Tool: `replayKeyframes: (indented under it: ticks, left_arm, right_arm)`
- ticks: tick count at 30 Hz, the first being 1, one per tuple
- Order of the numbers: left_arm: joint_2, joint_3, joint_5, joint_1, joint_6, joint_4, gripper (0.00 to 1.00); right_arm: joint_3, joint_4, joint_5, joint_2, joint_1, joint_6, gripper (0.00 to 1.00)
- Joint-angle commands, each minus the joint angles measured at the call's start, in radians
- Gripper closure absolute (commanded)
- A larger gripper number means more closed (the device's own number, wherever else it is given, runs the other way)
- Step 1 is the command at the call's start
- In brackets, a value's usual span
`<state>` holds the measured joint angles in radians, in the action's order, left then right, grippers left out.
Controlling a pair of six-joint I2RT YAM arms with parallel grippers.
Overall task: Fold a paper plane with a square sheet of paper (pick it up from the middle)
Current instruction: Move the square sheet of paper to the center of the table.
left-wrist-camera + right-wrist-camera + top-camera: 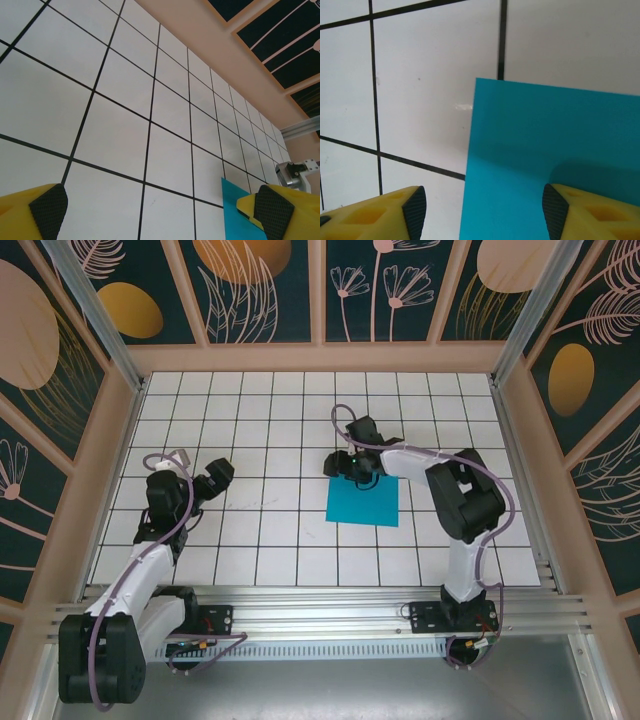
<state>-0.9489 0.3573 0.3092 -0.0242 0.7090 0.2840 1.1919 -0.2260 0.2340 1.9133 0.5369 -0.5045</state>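
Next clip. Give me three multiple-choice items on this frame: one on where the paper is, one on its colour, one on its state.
1. Where does the paper lie on the table?
A. at the far left edge
B. right of centre, by the right claw
C. against the far wall

2. What colour is the paper?
A. red
B. yellow
C. teal

3. What state is the paper in?
A. flat on the table
B. crumpled into a ball
C. lifted clear of the table

Key:
1 B: the top view shows it right of centre, with the right claw at its far left corner.
2 C: it is teal in every view that shows it.
3 A: it lies flat on the tiles, and the right claw is open over its corner, gripping nothing.
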Motion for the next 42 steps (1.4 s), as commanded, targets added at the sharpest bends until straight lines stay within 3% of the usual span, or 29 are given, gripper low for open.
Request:
replayKeyframes:
  ticks: [1, 8, 15, 20, 31, 37, 42]
  left_arm:
    - [-0.028, 0.020, 0.080, 0.001, 0.031, 0.011, 0.01]
    - [-0.080, -0.003, 0.174, -0.001, 0.099, 0.103, 0.01]
    - [-0.151, 0.032, 0.180, -0.058, 0.087, 0.096, 0.01]
    - [-0.214, 0.073, 0.154, -0.145, 0.082, 0.096, 0.01]
    - [-0.247, 0.103, 0.115, -0.170, 0.073, 0.069, 0.01]
    - [-0.280, 0.130, 0.109, -0.187, 0.067, 0.062, 0.01]
    - [-0.365, 0.174, 0.089, -0.257, 0.079, 0.075, 0.01]
  right_arm:
    - [-0.051, -0.090, -0.117, -0.100, 0.005, -0.037, 0.33]
    - [-0.226, 0.030, -0.048, -0.187, 0.005, -0.149, 0.34]
    - [-0.256, 0.022, -0.054, -0.199, 0.053, -0.150, 0.36]
    - [-0.267, 0.017, -0.032, -0.165, 0.056, -0.044, 0.36]
    - [-0.130, -0.071, 0.031, -0.027, 0.061, 0.251, 0.38]
    - [-0.026, -0.143, -0.022, -0.080, 0.064, 0.163, 0.34]
    - [0.075, -0.274, -0.236, -0.081, 0.064, 0.054, 0.25]
